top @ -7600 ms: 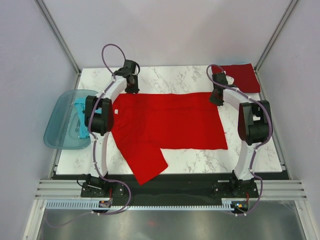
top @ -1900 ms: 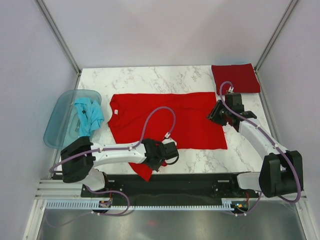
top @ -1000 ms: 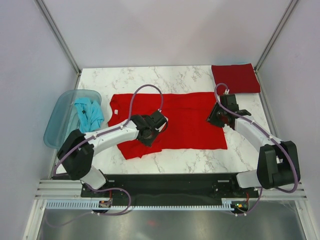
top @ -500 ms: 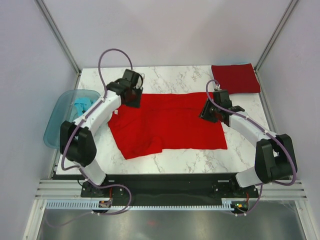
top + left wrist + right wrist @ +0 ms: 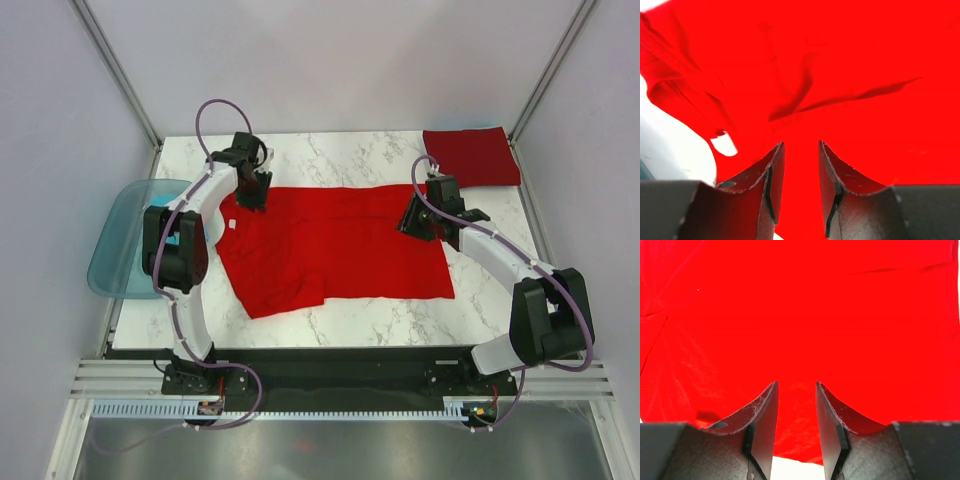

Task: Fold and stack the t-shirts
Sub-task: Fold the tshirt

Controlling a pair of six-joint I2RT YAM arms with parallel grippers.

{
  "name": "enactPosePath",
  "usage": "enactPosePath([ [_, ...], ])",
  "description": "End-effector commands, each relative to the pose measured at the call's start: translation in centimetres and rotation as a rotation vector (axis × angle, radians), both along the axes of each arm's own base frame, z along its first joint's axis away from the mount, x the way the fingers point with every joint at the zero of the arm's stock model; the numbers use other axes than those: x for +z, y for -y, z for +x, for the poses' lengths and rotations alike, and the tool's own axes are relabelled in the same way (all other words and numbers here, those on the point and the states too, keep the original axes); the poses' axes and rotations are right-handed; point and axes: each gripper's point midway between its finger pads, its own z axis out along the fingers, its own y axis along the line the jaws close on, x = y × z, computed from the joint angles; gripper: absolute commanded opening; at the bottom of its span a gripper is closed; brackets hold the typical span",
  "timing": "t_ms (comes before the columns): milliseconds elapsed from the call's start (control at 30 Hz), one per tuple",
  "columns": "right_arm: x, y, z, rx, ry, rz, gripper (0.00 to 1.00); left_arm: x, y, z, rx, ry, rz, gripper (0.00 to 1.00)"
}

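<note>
Your left fingers (image 5: 767,182) and right fingers (image 5: 762,422), both parted narrowly and empty, hang over the bright red cloth t-shirt (image 5: 340,240), spread flat on the marble desk (image 5: 330,155), its long axis running between them.

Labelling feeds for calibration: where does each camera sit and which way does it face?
Top external: above and behind the robot, facing down at the table; both arms, left end effector and right end effector show.
Left wrist: on the left wrist, facing down past its own fingers onto the bright red t-shirt.
Right wrist: likewise, own fingers over the same shirt.
Shared: all three see that shirt.
</note>
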Motion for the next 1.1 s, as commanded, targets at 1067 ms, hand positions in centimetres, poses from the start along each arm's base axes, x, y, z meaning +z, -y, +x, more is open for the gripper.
enactPosePath([
  [1067,2.3,-0.5,1.4,0.010,0.076,0.022,0.44,-1.7,-0.3,0.8,-0.062,-0.046,-0.105,0.19],
])
